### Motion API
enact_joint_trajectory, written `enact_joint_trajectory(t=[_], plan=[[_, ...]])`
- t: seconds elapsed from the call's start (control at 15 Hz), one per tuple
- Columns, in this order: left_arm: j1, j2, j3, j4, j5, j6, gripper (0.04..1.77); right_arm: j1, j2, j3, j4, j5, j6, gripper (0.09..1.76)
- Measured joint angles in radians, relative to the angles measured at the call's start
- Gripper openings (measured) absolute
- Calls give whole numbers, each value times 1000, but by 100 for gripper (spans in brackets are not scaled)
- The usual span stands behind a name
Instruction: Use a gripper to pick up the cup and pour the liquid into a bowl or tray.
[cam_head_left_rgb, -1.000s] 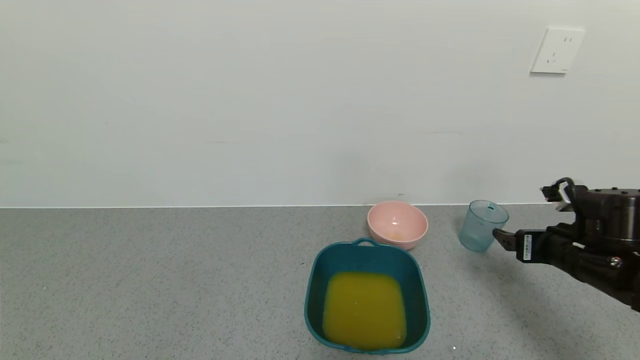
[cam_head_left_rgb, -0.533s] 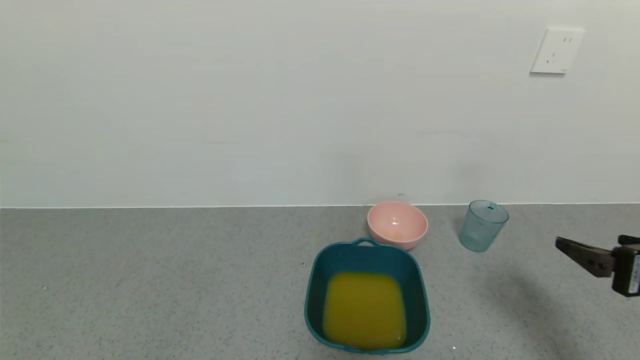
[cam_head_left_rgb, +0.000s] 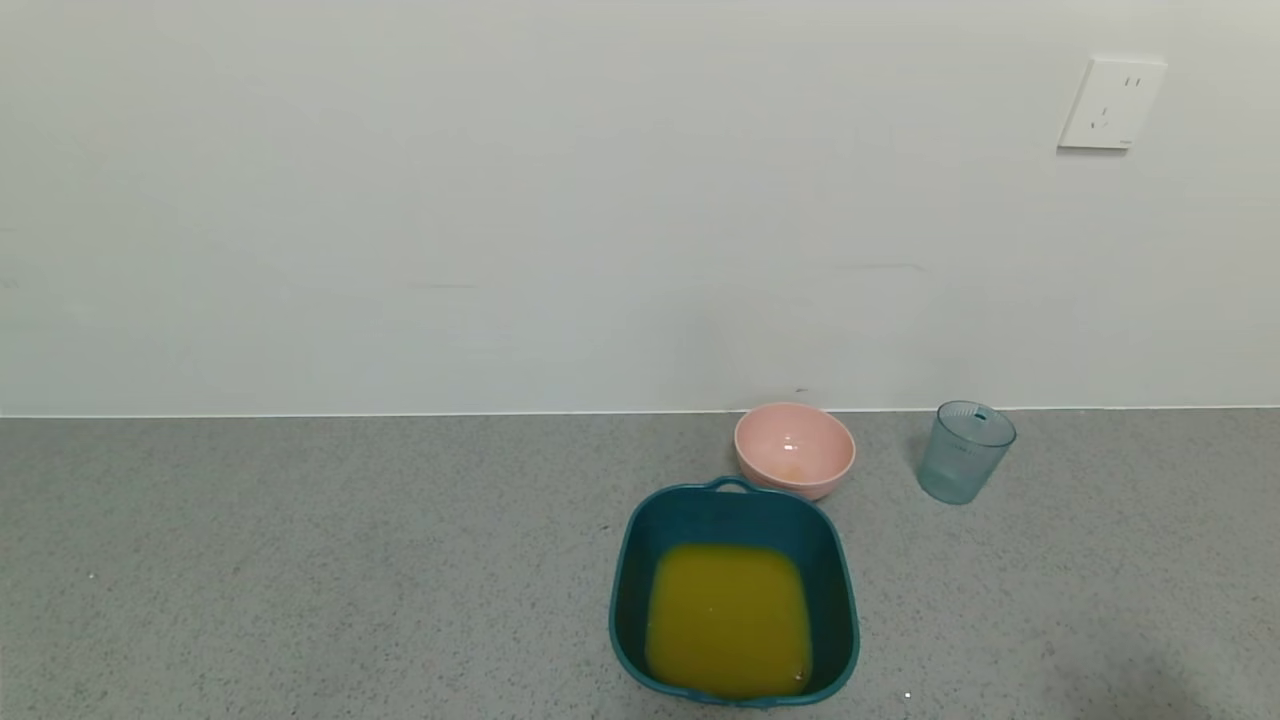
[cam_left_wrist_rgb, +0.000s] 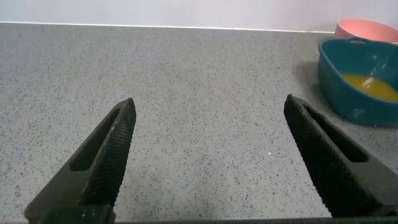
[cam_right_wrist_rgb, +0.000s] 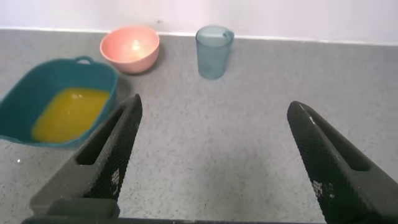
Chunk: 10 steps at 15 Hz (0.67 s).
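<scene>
The pale blue-green ribbed cup (cam_head_left_rgb: 965, 452) stands upright and empty on the grey counter near the wall, right of the pink bowl; it also shows in the right wrist view (cam_right_wrist_rgb: 213, 51). The dark teal basin (cam_head_left_rgb: 735, 594) holds the yellow-orange liquid (cam_head_left_rgb: 727, 620), and shows in the right wrist view (cam_right_wrist_rgb: 57, 102) and the left wrist view (cam_left_wrist_rgb: 360, 78). Neither gripper shows in the head view. My right gripper (cam_right_wrist_rgb: 213, 109) is open and empty, well back from the cup. My left gripper (cam_left_wrist_rgb: 210, 106) is open and empty over bare counter, left of the basin.
A round pink bowl (cam_head_left_rgb: 795, 449) sits just behind the basin, with a faint orange trace inside. The wall runs along the counter's back edge, with a white socket (cam_head_left_rgb: 1110, 102) high on the right.
My right gripper, open beside the cup a second ago, has drawn back to the right and left the head view. The cup stays standing where it was.
</scene>
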Motion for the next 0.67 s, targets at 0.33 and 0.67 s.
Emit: enact_joint_trajectory(t=[0.33, 0.67], plan=[[0, 0, 0, 0, 0, 0, 172, -40, -153, 17, 44, -8, -21, 170], [0, 0, 0, 0, 0, 0, 172, -111, -249, 18, 123, -1, -22, 170]])
